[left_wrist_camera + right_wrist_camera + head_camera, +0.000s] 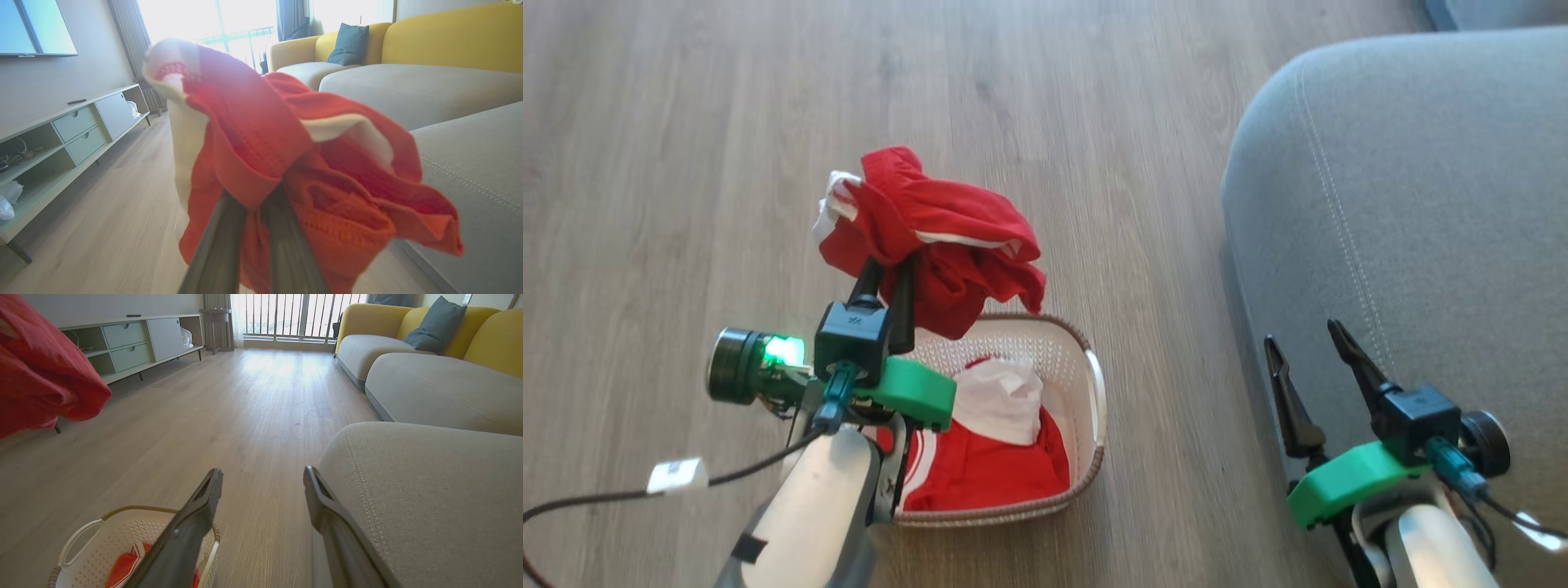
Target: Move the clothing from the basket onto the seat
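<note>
At the lower left of the head view we see the left gripper [886, 273], its two dark fingers drawn nearly together and pinching a red garment [931, 237] that hangs above the basket [1086, 359]. In the left wrist view that garment [265, 134] bunches around the fingers [220, 245]. It is a soft knitted red, with a white band at the upper left and a white trim strip across the folds, and its loose edges droop toward the lower right.

At the lower right of the head view, the right gripper [1301, 332] has its fingers spread wide and grips nothing; its tips lie at the near edge of the seat [1421, 204].

In the lower middle, the basket stands on the wooden floor [686, 163], white and perforated with a brown woven rim. Inside it we see a crumpled white cloth [1001, 400] lying on a red piece with white stripes [988, 478].

Along the right side of the frame, the grey seat shows a rounded corner and a pale stitched line.
</note>
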Robot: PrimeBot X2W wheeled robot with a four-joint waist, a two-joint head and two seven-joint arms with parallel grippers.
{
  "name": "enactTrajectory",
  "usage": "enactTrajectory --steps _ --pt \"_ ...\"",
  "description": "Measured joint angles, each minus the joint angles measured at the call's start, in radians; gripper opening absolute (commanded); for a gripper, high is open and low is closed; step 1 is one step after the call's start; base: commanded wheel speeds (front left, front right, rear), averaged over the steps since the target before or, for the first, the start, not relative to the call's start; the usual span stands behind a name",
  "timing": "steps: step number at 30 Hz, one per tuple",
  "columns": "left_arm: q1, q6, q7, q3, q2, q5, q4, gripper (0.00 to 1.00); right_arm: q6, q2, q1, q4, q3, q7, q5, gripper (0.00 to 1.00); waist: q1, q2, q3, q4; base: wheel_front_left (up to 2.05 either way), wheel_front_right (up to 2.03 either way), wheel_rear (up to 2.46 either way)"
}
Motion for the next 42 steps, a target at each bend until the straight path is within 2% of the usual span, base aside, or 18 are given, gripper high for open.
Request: enactTrajectory --steps 12,16,21,27,32,42 --pt "0.060 -0.038 0.000 0.083 -0.012 0.016 -0.199 0.00 0.000 0.010 0.073 -0.012 0.002 0.000 0.002 1.00 0.0000 0.0000 -0.099 0.004 0.00 0.00 0.00" --pt "0.080 -0.077 0.000 0.085 -0.015 0.024 -0.255 0.00 0.000 0.010 0.074 -0.020 0.000 0.000 0.002 1.00 0.0000 0.0000 -0.113 -0.001 0.00 0.00 0.00" --pt "0.082 -0.095 -0.004 0.078 -0.019 0.039 -0.337 0.00 0.000 0.009 0.077 -0.019 -0.002 0.000 -0.007 1.00 0.0000 0.0000 -0.118 -0.002 0.00 0.00 0.00" --pt "0.081 -0.104 -0.008 0.029 -0.024 0.051 -0.397 0.00 0.000 0.009 0.105 -0.018 -0.007 0.000 -0.007 1.00 0.0000 -0.0001 -0.121 0.003 0.00 0.00 0.00" --pt "0.081 -0.136 -0.008 -0.037 -0.026 0.051 -0.404 0.00 0.000 0.009 0.113 -0.021 -0.002 0.000 -0.009 1.00 0.0000 -0.0001 -0.120 0.008 0.00 0.00 0.00" --pt "0.100 -0.192 -0.008 -0.159 -0.027 0.039 -0.316 0.00 0.000 0.007 0.113 -0.031 0.011 0.000 -0.009 1.00 0.0000 -0.0001 -0.125 0.005 0.00 0.00 0.00"
